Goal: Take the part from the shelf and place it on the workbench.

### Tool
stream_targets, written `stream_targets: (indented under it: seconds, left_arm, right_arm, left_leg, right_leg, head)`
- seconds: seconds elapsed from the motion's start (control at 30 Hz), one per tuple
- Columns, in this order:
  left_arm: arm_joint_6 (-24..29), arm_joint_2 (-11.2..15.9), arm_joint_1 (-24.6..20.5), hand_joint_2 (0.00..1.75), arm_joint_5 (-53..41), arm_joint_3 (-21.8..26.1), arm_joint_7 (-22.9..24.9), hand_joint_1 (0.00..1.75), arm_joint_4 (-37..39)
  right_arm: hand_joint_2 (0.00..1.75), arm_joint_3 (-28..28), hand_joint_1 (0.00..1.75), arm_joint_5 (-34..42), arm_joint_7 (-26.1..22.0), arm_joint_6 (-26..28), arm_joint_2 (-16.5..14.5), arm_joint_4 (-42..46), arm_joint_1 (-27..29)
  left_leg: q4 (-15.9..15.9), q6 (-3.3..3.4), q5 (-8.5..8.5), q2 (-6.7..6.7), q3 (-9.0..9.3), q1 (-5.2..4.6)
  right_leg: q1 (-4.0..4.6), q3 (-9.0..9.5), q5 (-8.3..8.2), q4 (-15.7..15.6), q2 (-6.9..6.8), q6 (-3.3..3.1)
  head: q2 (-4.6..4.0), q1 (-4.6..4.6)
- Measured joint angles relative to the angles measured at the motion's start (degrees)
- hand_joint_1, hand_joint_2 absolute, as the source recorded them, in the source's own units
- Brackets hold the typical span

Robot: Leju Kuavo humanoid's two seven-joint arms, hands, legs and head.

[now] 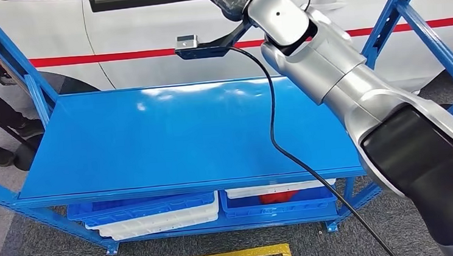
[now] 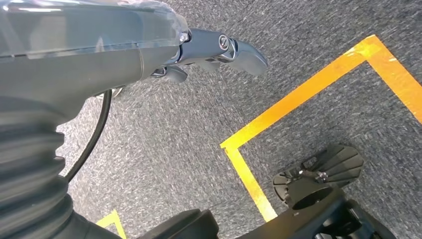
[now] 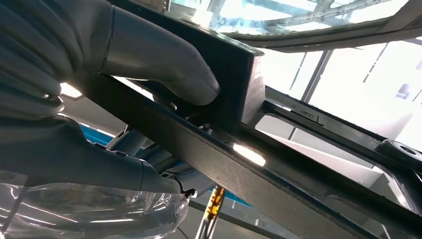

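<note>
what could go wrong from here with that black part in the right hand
The right hand holds the long black part near its middle, thumb pressed on a raised block; the long free ends may tip or twist in the grip. The black cable hangs in front of the blue shelf under the part and could snag as the arm swings. The blue upright stands close beside the arm.

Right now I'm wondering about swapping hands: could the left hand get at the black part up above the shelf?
Probably not as things stand. The left hand hangs low over the carpet, empty, while the right hand already grips the black part high above the shelf.
</note>
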State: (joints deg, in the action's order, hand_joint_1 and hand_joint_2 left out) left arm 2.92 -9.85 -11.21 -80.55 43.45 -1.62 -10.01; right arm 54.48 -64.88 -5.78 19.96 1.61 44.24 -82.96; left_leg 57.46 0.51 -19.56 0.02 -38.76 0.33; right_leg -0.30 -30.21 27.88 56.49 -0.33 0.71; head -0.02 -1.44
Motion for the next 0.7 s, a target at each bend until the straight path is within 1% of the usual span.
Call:
stream_targets:
  seconds: [0.03,0.07,0.1,0.13,0.17,0.2,0.23,0.27,0.3,0.33,0.37,0.4,0.43,0.47,0.5,0.57,0.6,0.63,0.67,0.7]
  left_arm:
    - [-0.1,0.0,-0.1,1.75,0.0,0.0,0.2,0.00,0.0]
    - [-0.2,0.0,-0.1,1.75,0.1,0.0,0.3,0.00,0.0]
    - [-0.3,0.0,-0.2,1.75,0.1,0.1,0.5,0.00,0.0]
    - [-0.4,0.0,-0.3,1.75,0.1,0.1,0.6,0.00,0.0]
    - [-0.6,0.0,-0.4,1.75,0.2,0.1,0.7,0.00,0.0]
    - [-0.7,0.0,-0.5,1.75,0.2,0.2,0.8,0.00,0.0]
    - [-0.7,0.0,-0.6,1.75,0.2,0.3,0.9,0.00,0.0]
    - [-0.8,0.0,-0.7,1.75,0.3,0.4,0.9,0.00,0.0]
    - [-0.9,0.0,-0.7,1.75,0.3,0.4,1.0,0.00,0.0]
    - [-0.9,0.0,-0.7,1.75,0.3,0.5,1.0,0.00,0.0]
    - [-0.9,0.0,-0.7,1.75,0.3,0.5,1.0,0.00,0.0]
    - [-0.9,0.0,-0.7,1.75,0.3,0.5,1.0,0.00,0.0]
    - [-0.9,0.0,-0.7,1.75,0.2,0.5,1.0,0.00,0.0]
    - [-1.0,0.1,-0.8,1.75,0.2,0.5,1.0,0.00,0.0]
    - [-1.0,0.1,-0.8,1.75,0.2,0.5,1.0,0.00,0.0]
    - [-1.0,0.1,-0.8,1.75,0.2,0.5,1.0,0.00,0.0]
    - [-0.9,0.1,-0.7,1.75,0.2,0.6,1.0,0.00,0.0]
    - [-0.9,0.1,-0.7,1.75,0.2,0.6,1.1,0.00,0.0]
    - [-0.9,0.1,-0.6,1.75,0.2,0.7,1.1,0.00,0.0]
    - [-0.9,0.1,-0.6,1.75,0.3,0.8,1.2,0.00,0.0]
  right_arm:
    - [1.75,0.1,1.75,0.1,0.0,0.0,0.0,0.1,0.0]
    - [1.75,0.2,1.75,0.1,0.1,0.0,0.0,0.2,-0.1]
    - [1.75,0.2,1.75,0.3,0.1,0.0,0.1,0.3,-0.2]
    - [1.75,0.3,1.75,0.4,0.1,0.0,0.2,0.4,-0.4]
    - [1.75,0.3,1.75,0.5,0.1,-0.1,0.4,0.5,-0.5]
    - [1.75,0.4,1.75,0.6,0.1,-0.1,0.6,0.5,-0.6]
    - [1.75,0.4,1.75,0.7,0.1,-0.2,0.7,0.6,-0.5]
    - [1.75,0.5,1.75,0.9,0.1,-0.2,0.9,0.6,-0.4]
    - [1.75,0.6,1.75,0.9,0.1,-0.3,1.0,0.6,-0.3]
    - [1.75,0.7,1.75,1.0,0.1,-0.3,1.2,0.6,-0.3]
    - [1.75,0.7,1.75,1.0,0.1,-0.3,1.3,0.6,-0.3]
    - [1.75,0.8,1.75,1.0,0.1,-0.3,1.3,0.7,-0.4]
    - [1.75,0.8,1.75,1.1,0.1,-0.3,1.4,0.7,-0.4]
    - [1.75,0.8,1.75,1.1,0.1,-0.3,1.4,0.9,-0.4]
    - [1.75,0.8,1.75,1.3,0.1,-0.3,1.5,1.0,-0.5]
    - [1.75,0.9,1.75,1.5,0.1,-0.3,1.5,1.2,-0.4]
    - [1.75,1.0,1.75,1.6,0.1,-0.3,1.5,1.2,-0.4]
    - [1.75,1.1,1.75,1.6,0.1,-0.3,1.5,1.2,-0.4]
    - [1.75,1.1,1.75,1.7,0.2,-0.2,1.5,1.2,-0.4]
    - [1.75,1.2,1.75,1.7,0.2,-0.2,1.6,1.2,-0.4]
  left_leg:
    - [0.0,0.16,0.01,-0.01,-0.02,-0.05]
    - [-0.2,0.39,0.14,0.03,0.07,0.09]
    - [-0.5,0.61,0.36,0.10,0.21,0.22]
    - [-0.9,0.86,0.63,0.19,0.34,0.39]
    - [-1.2,1.06,0.84,0.28,0.41,0.56]
    - [-1.3,1.16,0.97,0.33,0.35,0.53]
    - [-1.3,1.23,1.04,0.33,0.19,0.53]
    - [-1.1,1.23,1.10,0.33,-0.01,0.53]
    - [-0.9,1.19,1.17,0.32,-0.27,0.55]
    - [-0.7,1.09,1.26,0.29,-0.62,0.61]
    - [-0.4,0.95,1.36,0.27,-0.99,0.69]
    - [0.1,0.74,1.49,0.24,-1.41,0.78]
    - [0.3,0.45,1.68,0.22,-1.78,0.83]
    - [0.5,0.07,1.94,0.20,-2.04,0.85]
    - [0.5,-0.37,2.28,0.15,-2.25,0.82]
    - [0.2,-1.31,3.21,0.00,-2.48,0.77]
    - [0.1,-1.71,3.41,-0.06,-2.69,0.85]
    - [0.5,-2.05,2.69,-0.09,-3.11,0.94]
    - [1.8,-2.31,0.81,-0.10,-3.78,1.04]
    - [4.6,-2.49,-2.17,-0.08,-4.71,1.12]
  right_leg:
    - [-0.04,0.03,-0.05,-0.1,-0.01,0.18]
    - [-0.02,0.06,0.00,-0.1,-0.02,0.37]
    - [-0.03,0.03,0.35,0.1,0.04,0.55]
    - [-0.02,-0.31,1.33,1.1,0.11,0.70]
    - [-0.05,-1.17,3.04,3.3,0.19,0.83]
    - [-0.16,-2.56,5.20,6.7,0.27,0.98]
    - [-0.26,-4.36,7.37,10.9,0.29,1.17]
    - [-0.40,-5.96,8.80,14.6,0.30,1.37]
    - [-0.56,-6.86,9.15,16.8,0.30,1.56]
    - [-0.76,-6.73,8.30,16.6,0.29,1.72]
    - [-0.97,-5.46,6.52,14.0,0.28,1.85]
    - [-1.20,-3.37,4.60,9.8,0.28,1.98]
    - [-1.27,-1.54,3.22,6.2,0.36,1.99]
    - [-1.18,-0.36,2.08,3.7,0.52,1.82]
    - [-1.05,0.03,1.60,2.5,0.69,1.54]
    - [-0.66,-0.80,0.75,2.7,0.90,0.60]
    - [-0.72,-1.24,0.40,2.7,0.79,0.07]
    - [-0.74,-1.75,-0.15,2.7,0.67,-0.49]
    - [-0.83,-2.36,-0.81,2.6,0.53,-1.03]
    - [-0.88,-3.11,-1.50,2.5,0.43,-1.42]
  head:
    - [0.00,0.00]
    - [0.00,0.00]
    - [0.00,0.00]
    - [0.00,0.00]
    - [0.00,0.00]
    - [0.00,0.00]
    - [0.00,0.00]
    - [0.00,0.00]
    - [0.00,0.00]
    - [0.00,0.00]
    - [0.00,0.00]
    - [0.00,0.00]
    - [0.00,-0.01]
    - [0.00,-0.01]
    - [0.00,-0.01]
    - [0.00,-0.01]
    - [0.00,-0.01]
    - [0.00,-0.01]
    - [0.00,-0.01]
    - [0.00,-0.01]
